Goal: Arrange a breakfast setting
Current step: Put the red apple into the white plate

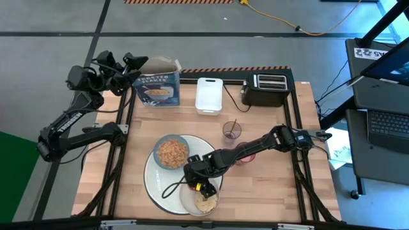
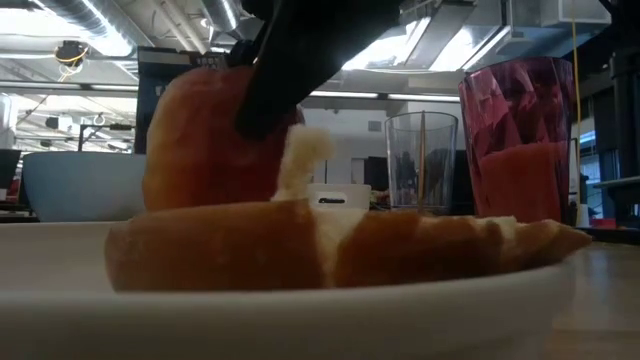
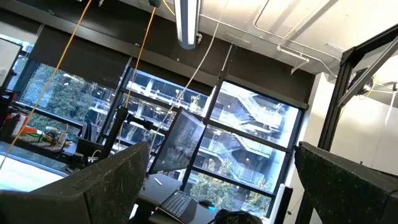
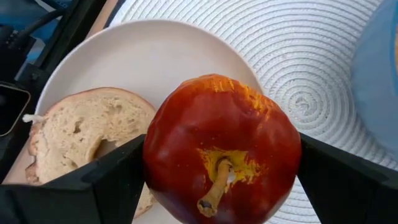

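While the left gripper [image 1: 131,64] is idling at the table's 10 o'clock, fingers spread and empty, the right gripper [image 1: 199,183] is clamping the red apple [image 4: 222,149] across its widest part, just above the small cream plate [image 4: 155,62] at 6 o'clock, beside the toasted bread round [image 4: 90,134]. Apple is looking firm, weighty, waxy-slick; the bread light, crumbly.

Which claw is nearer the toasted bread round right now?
Right. The right claw grips the red apple just beside the toasted bread round; the left claw hangs beyond the table's far-left corner.
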Robot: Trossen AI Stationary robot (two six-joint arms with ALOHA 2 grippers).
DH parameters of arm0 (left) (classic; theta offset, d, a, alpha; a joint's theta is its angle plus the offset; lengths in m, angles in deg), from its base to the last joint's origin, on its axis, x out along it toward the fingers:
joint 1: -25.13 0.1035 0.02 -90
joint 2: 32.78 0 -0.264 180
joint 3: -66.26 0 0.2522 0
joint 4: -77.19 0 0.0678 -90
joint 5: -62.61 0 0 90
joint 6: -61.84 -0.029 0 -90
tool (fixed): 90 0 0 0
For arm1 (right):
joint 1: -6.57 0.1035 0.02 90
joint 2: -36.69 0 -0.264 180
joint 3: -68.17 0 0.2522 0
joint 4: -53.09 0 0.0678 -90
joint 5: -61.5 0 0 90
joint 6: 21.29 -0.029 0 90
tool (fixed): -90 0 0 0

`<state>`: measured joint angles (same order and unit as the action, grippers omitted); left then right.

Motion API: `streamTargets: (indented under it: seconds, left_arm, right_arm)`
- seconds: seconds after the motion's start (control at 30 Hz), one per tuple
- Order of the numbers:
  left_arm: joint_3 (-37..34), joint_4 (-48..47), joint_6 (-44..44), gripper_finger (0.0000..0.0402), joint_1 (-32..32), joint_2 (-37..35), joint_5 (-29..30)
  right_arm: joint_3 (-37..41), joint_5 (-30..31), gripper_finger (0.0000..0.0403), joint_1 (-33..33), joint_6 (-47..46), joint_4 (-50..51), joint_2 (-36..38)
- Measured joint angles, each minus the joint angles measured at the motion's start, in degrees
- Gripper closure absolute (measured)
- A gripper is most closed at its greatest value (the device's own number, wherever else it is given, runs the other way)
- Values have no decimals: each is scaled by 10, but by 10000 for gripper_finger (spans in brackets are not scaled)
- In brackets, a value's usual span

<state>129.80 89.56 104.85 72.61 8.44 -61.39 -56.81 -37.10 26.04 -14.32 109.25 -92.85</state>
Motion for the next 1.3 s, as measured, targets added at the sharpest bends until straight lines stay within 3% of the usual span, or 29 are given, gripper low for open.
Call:
streamTargets:
  seconds: [1.3]
  left_arm:
    - [0, 0, 0, 11, 0, 0, 0]
  right_arm:
    - [0, -6, 43, 1, 24, -21, -17]
